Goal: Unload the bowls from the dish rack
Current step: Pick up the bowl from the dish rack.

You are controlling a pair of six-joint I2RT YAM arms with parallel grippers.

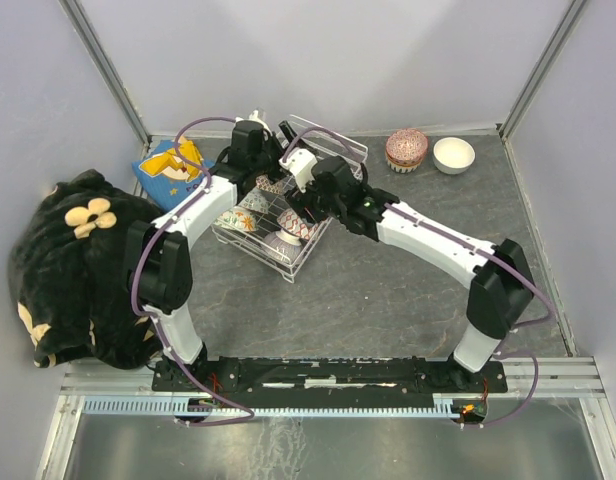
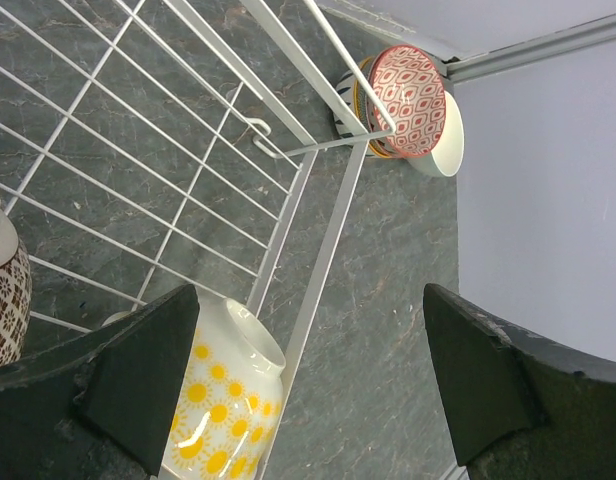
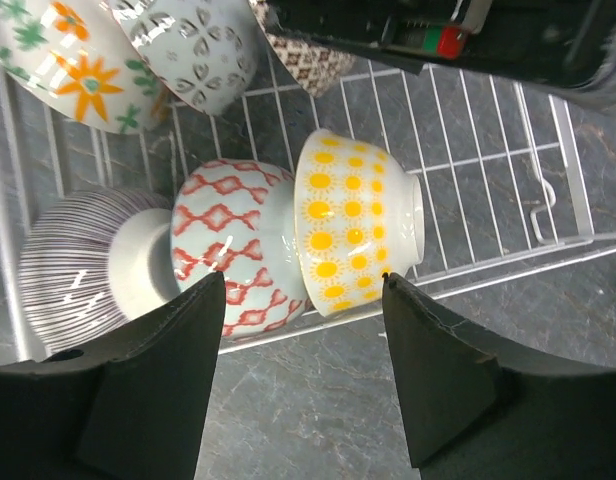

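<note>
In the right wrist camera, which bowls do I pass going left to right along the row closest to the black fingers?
striped bowl → red diamond bowl → yellow sun bowl → bare wires of the dish rack

Dish rack (image 1: 293,262) largely covered by left arm (image 1: 188,215) and right arm (image 1: 428,235) in top view; bowl count not readable. Sun-dotted bowl (image 2: 228,400) cut off by bottom edge, brown-patterned bowl (image 2: 2,300) by left edge. Orange-flower bowl (image 3: 58,60) clipped at top; striped bowl (image 3: 58,275) partly hidden behind finger (image 3: 148,400)
</note>
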